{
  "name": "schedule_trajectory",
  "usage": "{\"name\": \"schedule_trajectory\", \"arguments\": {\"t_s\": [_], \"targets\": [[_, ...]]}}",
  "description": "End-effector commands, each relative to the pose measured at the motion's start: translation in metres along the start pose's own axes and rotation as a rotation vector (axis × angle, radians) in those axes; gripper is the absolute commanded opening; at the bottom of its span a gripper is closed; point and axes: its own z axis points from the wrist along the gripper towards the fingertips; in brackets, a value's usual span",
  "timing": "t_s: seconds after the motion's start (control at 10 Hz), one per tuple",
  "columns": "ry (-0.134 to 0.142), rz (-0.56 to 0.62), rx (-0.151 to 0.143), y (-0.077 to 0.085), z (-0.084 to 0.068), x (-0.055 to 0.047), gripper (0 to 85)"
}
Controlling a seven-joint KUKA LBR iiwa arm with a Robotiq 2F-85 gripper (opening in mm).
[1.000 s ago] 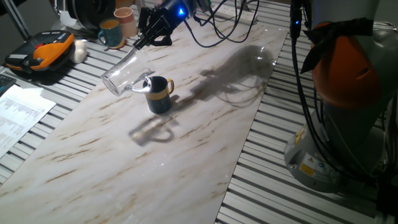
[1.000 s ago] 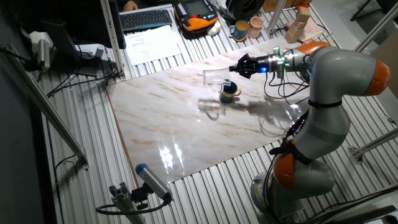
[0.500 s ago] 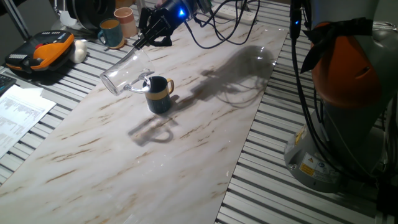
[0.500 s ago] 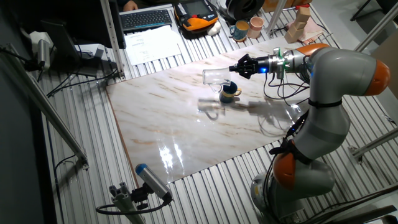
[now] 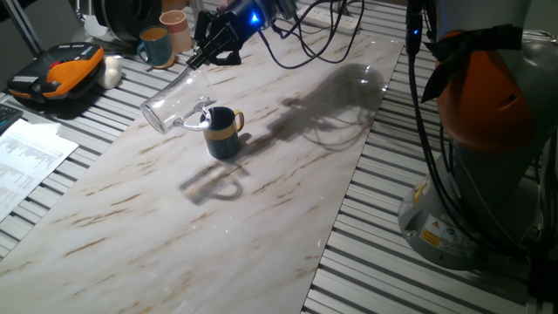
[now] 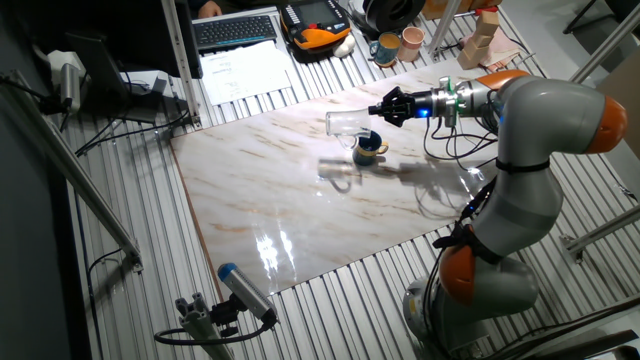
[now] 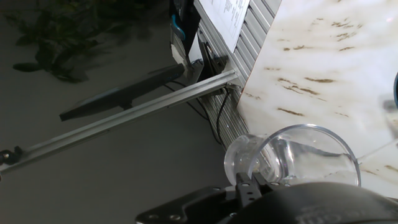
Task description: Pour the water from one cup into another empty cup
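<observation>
Bare marble slab (image 5: 261, 218) beyond dark mug (image 5: 224, 133)

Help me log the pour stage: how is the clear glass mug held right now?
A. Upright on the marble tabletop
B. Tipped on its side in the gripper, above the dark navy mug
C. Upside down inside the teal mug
B: the clear glass mug lies tipped nearly level in the gripper, its handle hanging over the dark navy mug.

Robotics lab, slatted aluminium bench (image 6: 130, 180), marble-look board (image 5: 218, 201), loose cables (image 5: 305, 44), keyboard (image 6: 235, 30), printed sheets (image 5: 26, 161)
</observation>
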Motion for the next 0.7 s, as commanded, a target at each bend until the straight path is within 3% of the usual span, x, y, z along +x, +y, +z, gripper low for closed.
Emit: {"name": "schedule_trajectory", "arguments": {"t_s": [0.0,0.6], "targets": [[0.001,-0.001,-0.001,-0.0001,0.0001,-0.0004,0.0],[-0.002,0.004,-0.012,0.0009,0.0009,-0.0009,0.0]]}}
